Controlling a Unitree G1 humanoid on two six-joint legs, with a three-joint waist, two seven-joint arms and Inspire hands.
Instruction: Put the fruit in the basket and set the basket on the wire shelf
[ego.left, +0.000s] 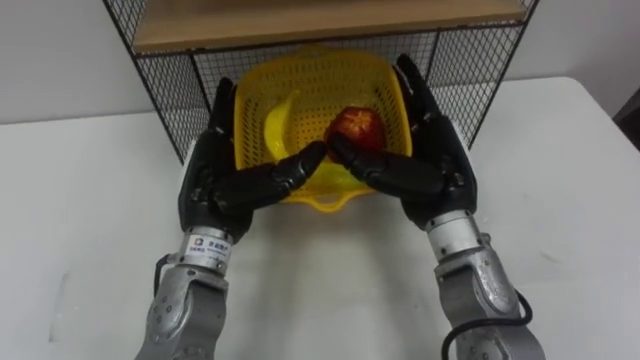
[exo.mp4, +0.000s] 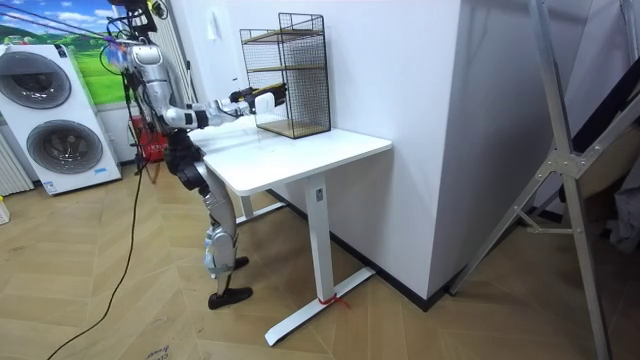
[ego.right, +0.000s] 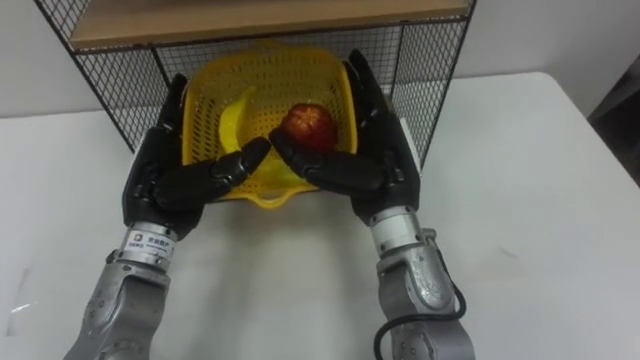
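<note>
- Left eye view: my left hand (ego.left: 210, 185) and right hand (ego.left: 440, 170) clasp the yellow basket (ego.left: 320, 80) between them. On each hand the fingers lie flat up one side wall and the thumb wraps across the front rim, and the two thumbs nearly meet in the middle.
- The basket is tipped towards me, with its far end inside the lower compartment of the wire shelf (ego.left: 165, 85), under the wooden board (ego.left: 330, 20). I cannot tell whether its bottom rests on anything.
- A red apple (ego.left: 357, 127) and a yellow banana (ego.left: 278, 125) lie inside it, the apple to the right, close beside the banana.
- The shelf stands on the white bench (ego.left: 560, 200), back against the pale wall (ego.left: 60, 50).
- Right eye view: the basket's front lip sticks out towards me just under my thumbs. The bench top is plain white on both sides of my forearms.
- Room view: I stand upright at the bench's end on the room view's left, both arms stretched towards the shelf at the bench's far side.
- The bench stands on a wood floor (exo.mp4: 120, 320), beside a tall white partition (exo.mp4: 400, 100).
- Two washing machines (exo.mp4: 60, 140) stand behind me, and a grey metal frame (exo.mp4: 560, 180) leans at the room view's right.
</note>
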